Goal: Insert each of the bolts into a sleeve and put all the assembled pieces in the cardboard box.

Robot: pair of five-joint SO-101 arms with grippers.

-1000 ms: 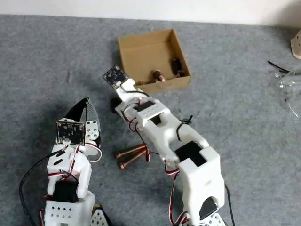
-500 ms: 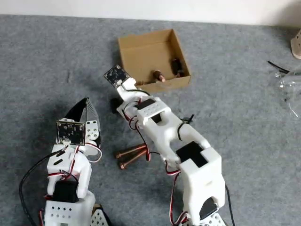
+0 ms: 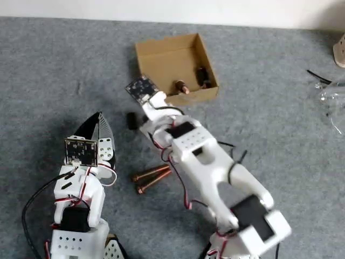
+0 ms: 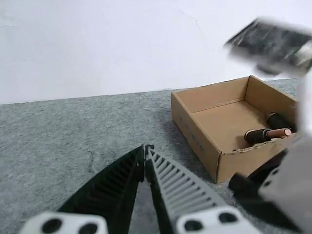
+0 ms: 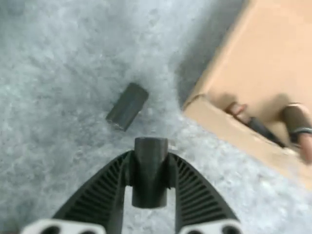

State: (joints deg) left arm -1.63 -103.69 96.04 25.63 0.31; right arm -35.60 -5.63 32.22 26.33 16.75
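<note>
On my high view the open brown cardboard box (image 3: 164, 62) sits at upper centre of the grey felt desk (image 3: 54, 65). Two assembled pieces of dark sleeve and copper bolt (image 3: 181, 87) lie inside it against its near wall. My right hand (image 5: 150, 157) hangs just in front of the box's lower left corner, its fingers (image 5: 114, 178) pinching a short black cylindrical sleeve (image 5: 150, 175) upright between them. A second loose black sleeve (image 3: 132, 120) lies flat on the felt just left of that arm, apart from the box. Two bare copper bolts (image 3: 153, 179) lie side by side at lower centre, between the two arms. My left hand (image 4: 145, 150) rests at centre left, well short of the box, its black and grey fingers pressed together with nothing between them.
</note>
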